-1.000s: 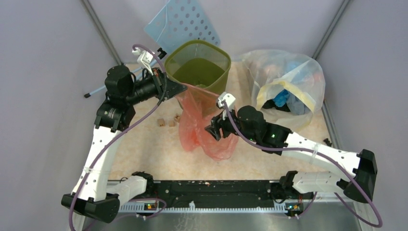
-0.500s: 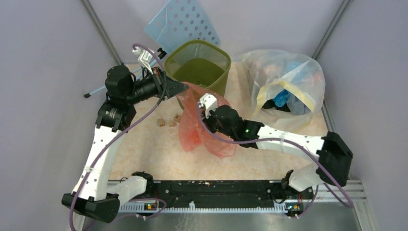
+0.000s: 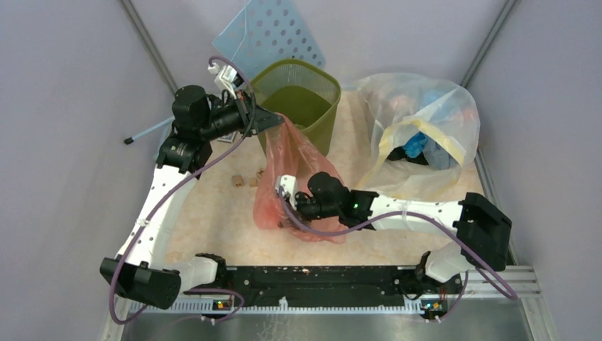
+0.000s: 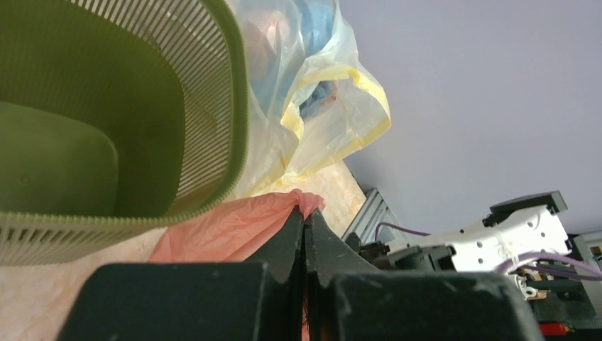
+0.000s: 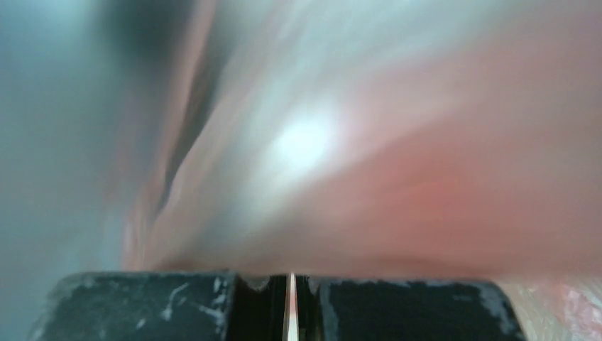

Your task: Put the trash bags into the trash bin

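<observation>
Jaws of the right gripper point(image 3: 287, 207) point(image 5: 291, 283) stand all but closed, with only a hairline of light between them in the wrist view; whether any film is caught there I cannot tell. This gripper lies low over the pale speckled tabletop point(image 3: 213, 220), pressed into the lower folds of the thin, crinkly, translucent orange-red plastic trash bag point(image 3: 294, 153) point(image 5: 426, 177), which fills its camera as a blur.

The trash bag's bottom slumps on the table while its upper part rises to a point. Just left of it lie a few small tan blocks point(image 3: 238, 180).

Further back, the left gripper point(image 3: 275, 121) point(image 4: 305, 229) is clamped tight on the bag's top edge, holding it up just in front of the near wall of the olive-green, mesh-sided plastic trash bin point(image 3: 325, 121) point(image 4: 177, 106). The bag hangs wholly outside the bin, its pinched tip about level with the rim. The bin stands upright.

Right of the bin sits a large clear plastic bag point(image 3: 419, 128) point(image 4: 312, 92) of blue and other coloured items, edged with a yellow band. Behind the bin, a pale blue perforated panel point(image 3: 273, 32) leans at the back wall
</observation>
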Available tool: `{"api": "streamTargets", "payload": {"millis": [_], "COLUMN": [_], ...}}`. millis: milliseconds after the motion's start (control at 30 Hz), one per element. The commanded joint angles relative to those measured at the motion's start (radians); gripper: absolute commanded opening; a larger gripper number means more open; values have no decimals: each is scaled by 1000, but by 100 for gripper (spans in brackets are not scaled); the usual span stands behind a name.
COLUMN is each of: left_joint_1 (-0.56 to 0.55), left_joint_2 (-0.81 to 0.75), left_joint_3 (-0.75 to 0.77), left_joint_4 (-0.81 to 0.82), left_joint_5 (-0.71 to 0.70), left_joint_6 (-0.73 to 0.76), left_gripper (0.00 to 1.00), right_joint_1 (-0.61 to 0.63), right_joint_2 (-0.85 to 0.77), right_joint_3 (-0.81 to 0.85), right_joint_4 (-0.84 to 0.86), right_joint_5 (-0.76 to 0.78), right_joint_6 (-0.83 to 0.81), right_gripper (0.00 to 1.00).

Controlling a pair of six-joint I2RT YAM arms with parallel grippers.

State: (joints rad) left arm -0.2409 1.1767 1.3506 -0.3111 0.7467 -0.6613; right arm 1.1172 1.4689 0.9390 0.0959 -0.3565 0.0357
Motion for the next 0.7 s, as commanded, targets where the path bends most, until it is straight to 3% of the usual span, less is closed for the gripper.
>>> {"api": "streamTargets", "payload": {"millis": [0, 167, 267, 300, 400, 567, 667], "left_joint_1": [5, 5, 5, 5, 5, 5, 5], "left_joint_2": [32, 35, 22, 16, -1, -27, -31], "left_joint_3": [78, 97, 87, 83, 81, 84, 86], "left_joint_4": [122, 112, 99, 94, 54, -14, -35], "left_joint_5": [15, 1, 20, 29, 39, 27, 22], "left_joint_6": [-40, -22, -15, -14, 3, 48, 60], "left_gripper": [0, 0, 0, 0, 0, 0, 0], "right_joint_1": [48, 50, 49, 49, 49, 49, 49], "right_joint_2": [-43, -155, -235, -253, -317, -409, -453], "right_joint_3": [-21, -93, -92, -79, -34, 79, 140], "right_joint_4": [-31, 22, -31, -78, -187, -322, -387], "right_joint_5": [-87, -13, 250, 371, 523, 617, 649], "right_joint_6": [-23, 23, 76, 88, 106, 118, 119], "right_gripper": [0, 0, 0, 5, 20, 37, 54]}}
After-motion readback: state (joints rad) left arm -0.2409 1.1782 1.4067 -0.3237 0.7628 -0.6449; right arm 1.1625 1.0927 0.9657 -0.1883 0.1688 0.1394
